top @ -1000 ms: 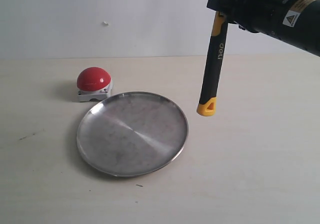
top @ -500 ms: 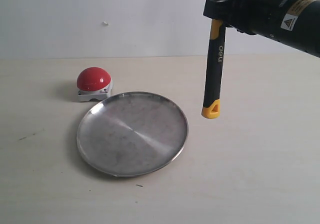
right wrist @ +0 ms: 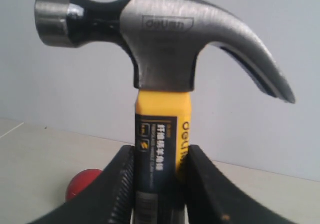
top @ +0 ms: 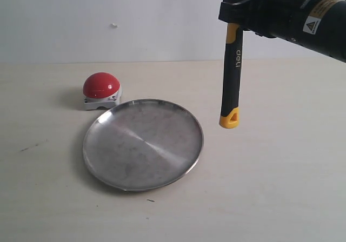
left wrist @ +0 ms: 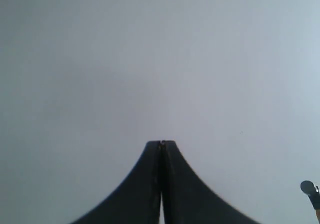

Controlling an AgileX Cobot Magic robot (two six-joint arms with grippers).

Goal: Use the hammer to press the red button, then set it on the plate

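My right gripper [top: 233, 16] is shut on the hammer [top: 231, 72], which hangs upright in the air, its yellow looped end lowest, to the right of the plate [top: 143, 143]. In the right wrist view the hammer [right wrist: 160, 59] stands with its silver head above my right gripper [right wrist: 159, 156], clamped at the yellow neck. The red button [top: 101, 89] sits on the table beyond the plate's far left edge; the red button [right wrist: 82, 184] peeks out beside one finger. My left gripper [left wrist: 161, 143] is shut on nothing, facing a blank wall, and is out of the exterior view.
The beige table [top: 281, 177] stretches to a white wall behind. A small dark object [left wrist: 310, 189] shows at the edge of the left wrist view.
The hammer has swung from a tilt to nearly vertical, its yellow end shifting slightly right and lower. My right gripper moved a little left.
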